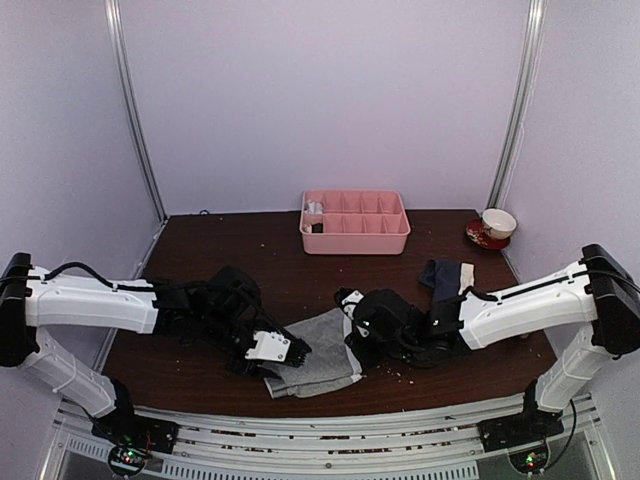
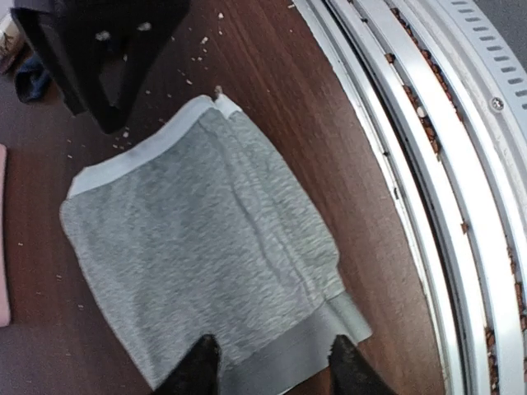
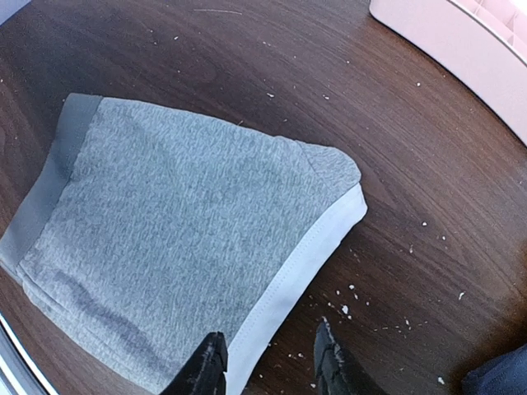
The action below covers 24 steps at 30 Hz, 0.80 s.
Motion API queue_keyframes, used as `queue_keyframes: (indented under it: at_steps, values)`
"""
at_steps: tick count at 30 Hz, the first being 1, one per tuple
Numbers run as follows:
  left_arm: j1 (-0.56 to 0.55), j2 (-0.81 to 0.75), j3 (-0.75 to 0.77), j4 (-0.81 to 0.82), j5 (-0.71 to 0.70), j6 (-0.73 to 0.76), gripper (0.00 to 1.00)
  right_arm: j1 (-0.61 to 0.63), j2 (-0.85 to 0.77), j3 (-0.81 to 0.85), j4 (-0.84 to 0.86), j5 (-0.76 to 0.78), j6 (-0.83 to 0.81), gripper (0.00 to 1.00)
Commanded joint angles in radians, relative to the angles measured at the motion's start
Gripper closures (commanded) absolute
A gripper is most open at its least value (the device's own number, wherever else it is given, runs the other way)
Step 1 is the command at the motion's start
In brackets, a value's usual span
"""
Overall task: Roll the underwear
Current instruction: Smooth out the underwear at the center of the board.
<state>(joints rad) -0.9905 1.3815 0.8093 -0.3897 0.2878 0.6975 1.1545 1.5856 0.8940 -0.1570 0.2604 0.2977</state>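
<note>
Grey underwear flat on table

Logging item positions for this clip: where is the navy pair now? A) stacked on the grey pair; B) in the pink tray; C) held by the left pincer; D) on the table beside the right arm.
D: the navy pair lies on the table by the right arm, apart from the grey pair and the pink tray.
</note>
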Motion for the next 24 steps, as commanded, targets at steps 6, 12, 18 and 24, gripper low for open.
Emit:
queue_keyframes:
  at_steps: [6, 12, 18, 24]
  values:
    - [-0.026, 0.143, -0.023, 0.044, 0.0, 0.03, 0.82, 0.009, 0.092, -0.026, 0.109, -0.048, 0.042, 0.73]
    - [-0.036, 0.177, -0.032, 0.042, 0.026, 0.036, 0.84, 0.013, 0.113, -0.07, 0.121, -0.07, 0.061, 0.81]
    - [-0.058, 0.231, -0.033, 0.038, 0.026, 0.041, 0.84, 0.023, 0.142, -0.084, 0.097, -0.07, 0.075, 0.85]
    - [-0.069, 0.247, -0.037, 0.011, 0.023, 0.059, 0.84, 0.027, 0.158, -0.087, 0.034, 0.008, 0.088, 0.88]
